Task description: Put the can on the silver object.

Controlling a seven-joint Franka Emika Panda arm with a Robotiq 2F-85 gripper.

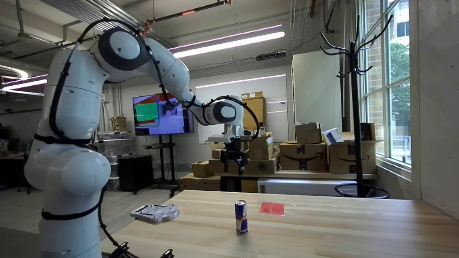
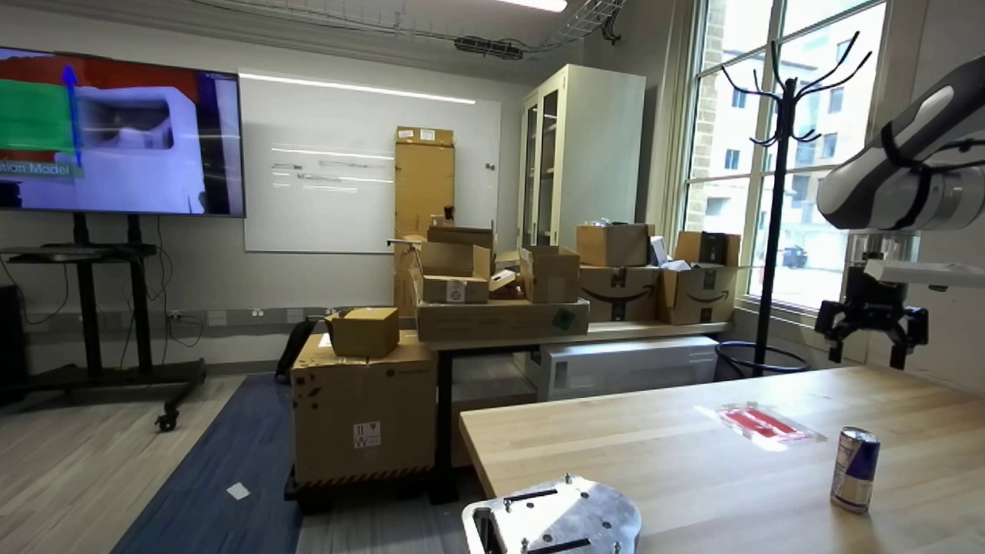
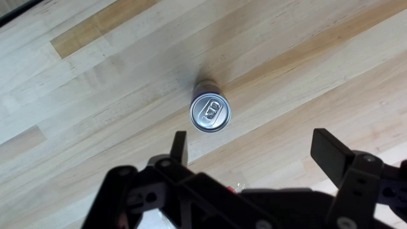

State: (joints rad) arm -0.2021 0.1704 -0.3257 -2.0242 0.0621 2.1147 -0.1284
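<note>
Nearest the lens in the wrist view is the black gripper (image 3: 249,151), its two fingers spread wide, with the wooden table (image 3: 305,79) showing between the tips. Just past them stands the can (image 3: 210,111), upright and seen from above: a silvery lid with a pull tab, a sliver of dark blue side, clear of both fingers. In an exterior view, the white robot arm (image 1: 77,172) fills much of the left and reaches over so that the gripper hangs well above the table, fingers down. The can stands on the wood beneath, near a flat red item (image 1: 271,208) but apart from it. By the table's edge lies the silver object (image 1: 155,213), flat, well apart from the can. Behind are a lit screen (image 1: 163,114), stacked cardboard boxes (image 1: 303,154) and a black coat stand (image 1: 355,107). In an exterior view, the silver object (image 2: 569,514) is cut off at the bottom, slots and small holes in its metal face; what it rests on I cannot tell. Over at the right, the gripper's fingers are parted above the upright can, with a whiteboard (image 2: 323,177) and a pale cabinet (image 2: 604,161) farther back.
</note>
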